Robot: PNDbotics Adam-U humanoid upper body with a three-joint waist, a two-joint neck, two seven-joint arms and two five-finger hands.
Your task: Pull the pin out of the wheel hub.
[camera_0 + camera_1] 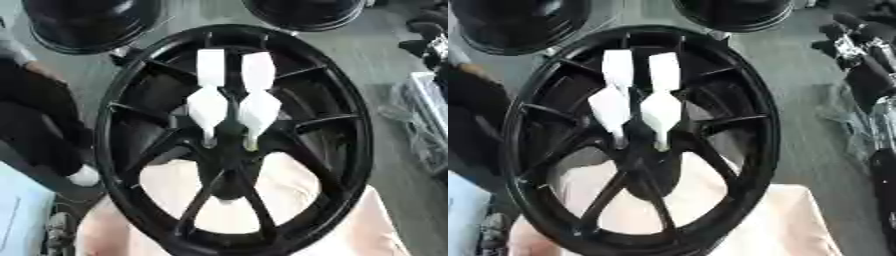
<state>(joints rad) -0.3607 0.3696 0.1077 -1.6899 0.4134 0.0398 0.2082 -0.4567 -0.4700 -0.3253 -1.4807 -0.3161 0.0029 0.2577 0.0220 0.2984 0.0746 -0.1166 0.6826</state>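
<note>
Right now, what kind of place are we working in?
Probably a workshop or wheel factory floor. A large black wheel with two white pins at its hub lies on a pale stand, more black wheels sit behind on grey floor, and machinery stands to the right.

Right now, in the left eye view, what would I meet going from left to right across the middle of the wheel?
Wheel hub, its left rim → left white pin → right white pin → the hub's right rim → grey floor.
</note>
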